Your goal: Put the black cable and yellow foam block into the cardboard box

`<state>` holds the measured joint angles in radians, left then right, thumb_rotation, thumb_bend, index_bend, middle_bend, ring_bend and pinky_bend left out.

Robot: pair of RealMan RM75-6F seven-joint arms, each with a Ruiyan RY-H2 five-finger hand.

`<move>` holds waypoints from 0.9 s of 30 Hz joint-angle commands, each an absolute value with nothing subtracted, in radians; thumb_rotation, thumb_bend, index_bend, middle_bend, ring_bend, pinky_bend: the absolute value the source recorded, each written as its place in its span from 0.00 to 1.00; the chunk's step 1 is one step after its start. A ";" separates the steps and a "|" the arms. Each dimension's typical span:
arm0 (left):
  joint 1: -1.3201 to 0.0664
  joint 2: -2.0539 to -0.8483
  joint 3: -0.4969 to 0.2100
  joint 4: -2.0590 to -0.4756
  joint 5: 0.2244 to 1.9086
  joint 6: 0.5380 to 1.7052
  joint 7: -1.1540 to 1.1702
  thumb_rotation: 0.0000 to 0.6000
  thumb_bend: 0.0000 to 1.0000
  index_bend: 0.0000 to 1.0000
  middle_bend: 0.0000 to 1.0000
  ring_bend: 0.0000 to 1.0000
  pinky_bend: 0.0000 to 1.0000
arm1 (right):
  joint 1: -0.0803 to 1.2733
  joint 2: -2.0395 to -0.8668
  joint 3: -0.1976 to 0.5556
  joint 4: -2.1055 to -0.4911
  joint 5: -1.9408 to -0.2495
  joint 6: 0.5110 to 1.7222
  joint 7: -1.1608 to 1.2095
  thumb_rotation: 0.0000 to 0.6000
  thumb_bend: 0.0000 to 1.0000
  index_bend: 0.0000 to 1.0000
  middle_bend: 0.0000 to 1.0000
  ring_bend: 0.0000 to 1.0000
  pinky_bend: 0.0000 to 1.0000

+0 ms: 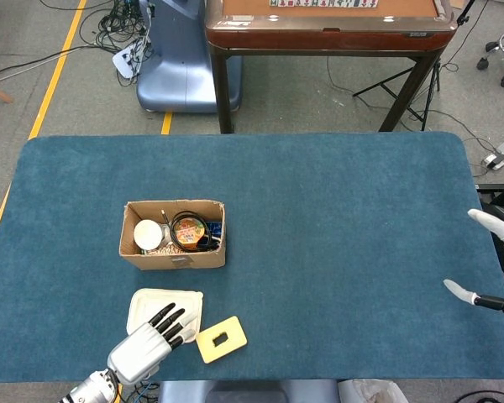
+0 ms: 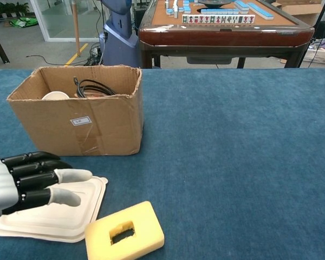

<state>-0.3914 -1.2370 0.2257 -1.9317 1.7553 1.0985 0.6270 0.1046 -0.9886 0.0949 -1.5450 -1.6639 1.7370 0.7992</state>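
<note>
1. The surface [image 1: 336, 218] is covered with a soft, fuzzy blue cloth, and everything rests on it.
2. The cardboard box [image 2: 81, 127] is brown, square-cornered and open at the top, with tape and a small label on its front.
3. A white lid [image 2: 40, 214] is seen lying flat just in front of the box; it looks thin, smooth and stiff.
4. The left hand [image 1: 147, 346] is held over the white lid with its fingers spread and nothing in it. The right hand [image 1: 487, 260] is seen only at the far edge, well apart from the things, fingers apart and empty.
5. The yellow foam block [image 2: 124, 232] is still on the surface, just beside the lid. It looks squishy, with rounded corners and a small hole in the middle.
6. The black cable [image 2: 95, 86] is already coiled inside the box; it is thin and bendy.
7. The foam step is judged to be in hand. Next, the left hand should be moved onto the block and closed gently, since foam squashes.
</note>
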 commanded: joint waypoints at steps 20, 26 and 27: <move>-0.436 -1.340 0.156 -1.926 1.680 0.948 0.771 1.00 0.12 0.22 0.00 0.00 0.02 | 0.088 -0.981 0.109 -1.531 -1.649 1.765 0.845 1.00 0.00 0.15 0.17 0.00 0.00; -0.448 -1.362 0.135 -1.937 1.613 0.912 0.821 1.00 0.12 0.24 0.00 0.00 0.02 | 0.084 -0.980 0.110 -1.526 -1.649 1.769 0.854 1.00 0.00 0.15 0.17 0.00 0.00; -0.451 -1.366 0.133 -1.937 1.604 0.907 0.830 1.00 0.12 0.24 0.00 0.00 0.02 | 0.084 -0.980 0.111 -1.525 -1.649 1.770 0.856 1.00 0.00 0.15 0.17 0.00 0.00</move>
